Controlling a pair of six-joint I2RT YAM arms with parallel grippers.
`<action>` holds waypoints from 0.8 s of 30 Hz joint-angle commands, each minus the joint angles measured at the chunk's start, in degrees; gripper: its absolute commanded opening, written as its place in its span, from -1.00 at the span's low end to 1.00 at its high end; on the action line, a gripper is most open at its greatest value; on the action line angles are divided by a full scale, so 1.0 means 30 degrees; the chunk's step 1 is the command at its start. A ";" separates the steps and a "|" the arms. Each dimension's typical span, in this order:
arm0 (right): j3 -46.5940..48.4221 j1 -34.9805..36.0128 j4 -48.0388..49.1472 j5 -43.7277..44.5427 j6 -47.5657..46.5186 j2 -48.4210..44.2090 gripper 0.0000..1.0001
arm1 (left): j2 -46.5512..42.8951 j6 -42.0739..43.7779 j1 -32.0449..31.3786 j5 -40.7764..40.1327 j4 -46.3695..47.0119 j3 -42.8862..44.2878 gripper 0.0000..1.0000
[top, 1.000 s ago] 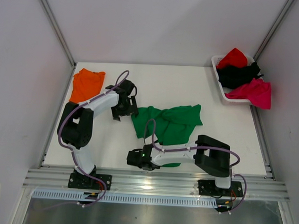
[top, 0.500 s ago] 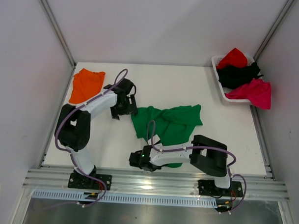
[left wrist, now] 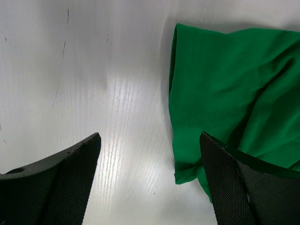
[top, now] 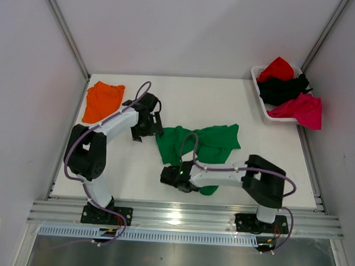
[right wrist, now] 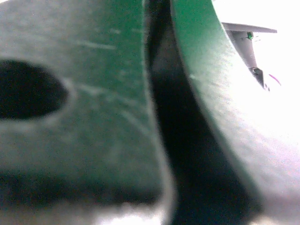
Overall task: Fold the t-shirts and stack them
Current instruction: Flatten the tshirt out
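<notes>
A bright green t-shirt [top: 203,142] lies crumpled in the middle of the white table [top: 190,98]. An orange t-shirt [top: 103,100] lies flat at the far left. My left gripper [top: 145,129] hovers open just left of the green shirt's left edge. In the left wrist view that gripper [left wrist: 150,187] has bare table between its fingers, and the green shirt [left wrist: 225,89] reaches under its right fingertip [left wrist: 234,187]. My right gripper [top: 177,176] is shut at the green shirt's near left edge. Its blurred, green-tinted fingers fill most of the right wrist view.
A white basket [top: 261,104] at the far right corner holds a red [top: 277,67], a black [top: 281,89] and a magenta [top: 302,109] t-shirt, the magenta one hanging over its rim. Grey walls enclose the table on three sides.
My right gripper has moved right and away from me onto the green shirt's near edge and has shut there. The shirt's near part has bunched up. The left gripper has barely moved.
</notes>
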 commanded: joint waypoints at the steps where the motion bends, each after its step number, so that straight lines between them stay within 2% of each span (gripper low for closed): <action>1: 0.0349 -0.2275 0.1659 0.0878 -0.2230 -0.3741 -1.00 | -0.0683 0.0034 -0.0191 0.0204 0.0127 0.0252 0.76; 3: 0.0349 -0.3329 0.3176 0.0586 -0.3577 -0.5989 -1.00 | -0.0537 0.0005 -0.0191 0.0292 0.0186 0.0252 0.75; 8: 0.0962 -0.6816 0.5090 0.0467 -0.7797 -0.8815 -1.00 | -0.0186 -0.0025 -0.0191 0.0468 0.0450 -0.0011 0.76; 12: 0.2018 -0.8984 0.5879 0.1112 -0.9674 -0.9198 -1.00 | 0.0167 -0.0113 -0.0220 0.0732 0.0567 0.0047 0.75; 18: 0.1872 -1.2794 0.8895 -0.0471 -1.0905 -0.9433 -1.00 | 0.0431 -0.0084 -0.0337 0.0879 0.0744 0.0164 0.75; 22: 0.2691 -1.4873 1.0448 -0.0381 -1.2019 -0.9081 -1.00 | 0.0986 -0.0142 -0.0395 0.1112 0.0947 0.0252 0.75; 24: 0.3420 -1.6130 1.2028 -0.1400 -1.2865 -0.8935 -1.00 | 0.1221 -0.0171 -0.0483 0.1404 0.1065 0.0281 0.75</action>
